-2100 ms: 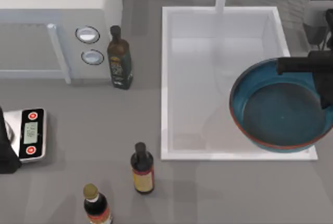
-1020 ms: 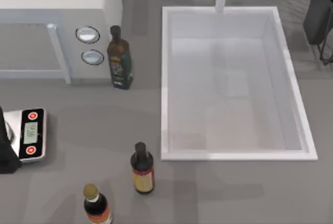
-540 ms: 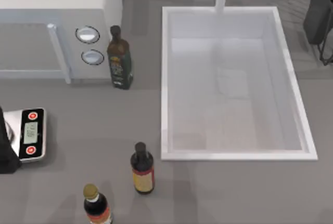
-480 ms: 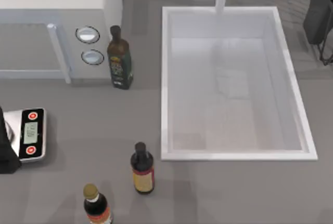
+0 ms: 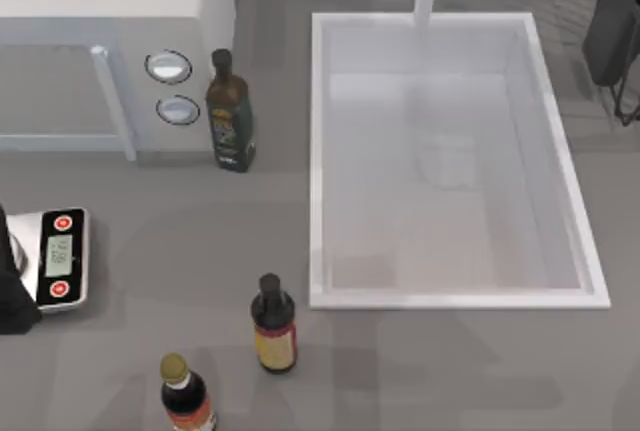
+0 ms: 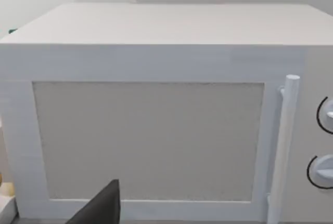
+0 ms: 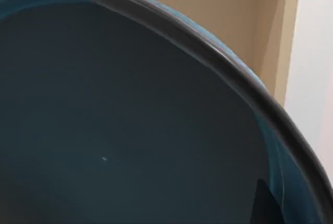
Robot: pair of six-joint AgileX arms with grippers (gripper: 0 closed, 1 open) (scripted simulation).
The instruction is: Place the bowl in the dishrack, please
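The bowl (image 7: 130, 120) is very close in the right wrist view. Its teal-blue inside and dark rim stand tilted against a beige wall. Part of the dishrack is a dark shape at the top view's far right corner. Thin dark wires of the dishrack (image 5: 618, 101) run beside and below it. From above, the bowl is out of view. My left arm (image 5: 10, 296) stays parked at the table's left edge, beside the scale.
A white sink basin (image 5: 320, 151) fills the middle right, with a tap post at its far side. A white microwave (image 6: 145, 130) stands at the back left, with a dark bottle (image 5: 229, 111) next to it. Two small bottles (image 5: 273, 323) and a kitchen scale (image 5: 60, 256) stand near the front left.
About two seconds ago the bowl hung over the sink's right edge, held at its rim by my right gripper. It has since left the top view towards the far right corner. Nothing has moved over the last second.
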